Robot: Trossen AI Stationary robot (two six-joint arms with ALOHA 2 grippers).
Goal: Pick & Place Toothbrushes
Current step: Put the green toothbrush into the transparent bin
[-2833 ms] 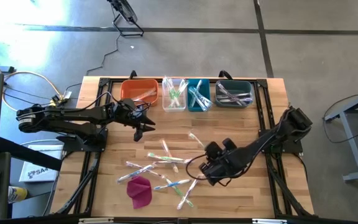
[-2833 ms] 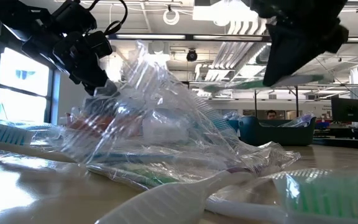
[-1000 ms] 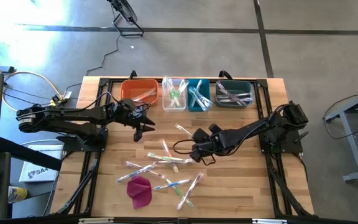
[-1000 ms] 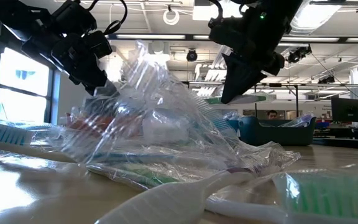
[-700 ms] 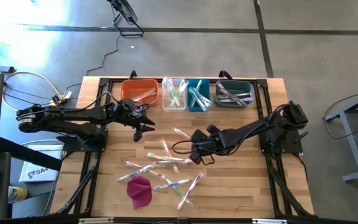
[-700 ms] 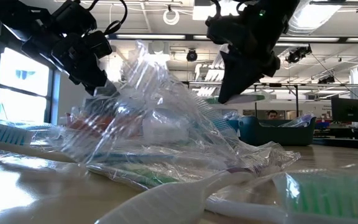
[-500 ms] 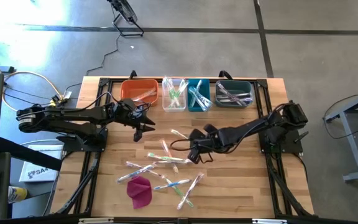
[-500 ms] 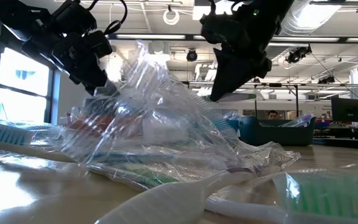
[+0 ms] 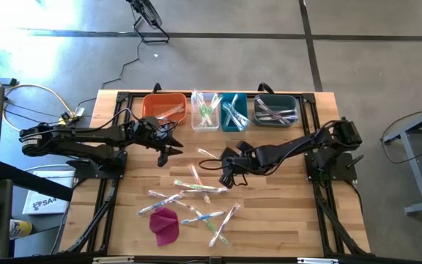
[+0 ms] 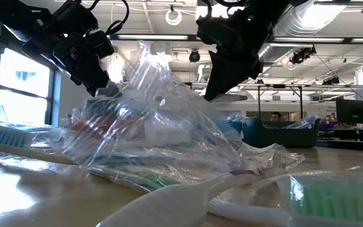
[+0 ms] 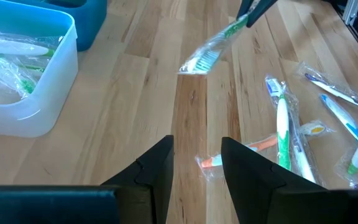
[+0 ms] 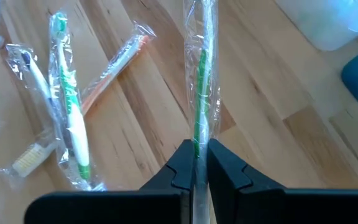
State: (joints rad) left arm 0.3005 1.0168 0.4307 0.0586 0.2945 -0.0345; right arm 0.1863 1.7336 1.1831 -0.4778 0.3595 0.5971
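My right gripper (image 9: 223,163) hovers over the table's middle, shut on a green-handled toothbrush (image 12: 201,74) in a clear wrapper, which also shows in the left wrist view (image 11: 211,51). Several more wrapped toothbrushes (image 9: 189,196) lie flat on the wood nearer the front edge and fill the low view as a shiny heap (image 10: 156,132). My left gripper (image 11: 196,165) waits open and holds nothing, above the table left of centre (image 9: 168,150), near the orange bin. My right gripper pinches the wrapped toothbrush's handle end (image 12: 197,142) between its two fingers. The fingers slant down from the table's right side, and the brush runs on ahead of them toward the left. Its bristle head (image 11: 194,62) is the free end, lifted clear of the wood.
Along the far edge stand an orange bin (image 9: 164,107), a clear bin (image 9: 205,110), a blue bin (image 9: 234,111) and a dark teal bin (image 9: 275,110), each with wrapped brushes inside. A magenta cloth lump (image 9: 165,224) lies near the front left.
My right gripper has carried the green toothbrush toward the table's left and slightly toward the far edge, rolling a little on the way. It has stayed shut, and the brush stays lifted clear of the table.
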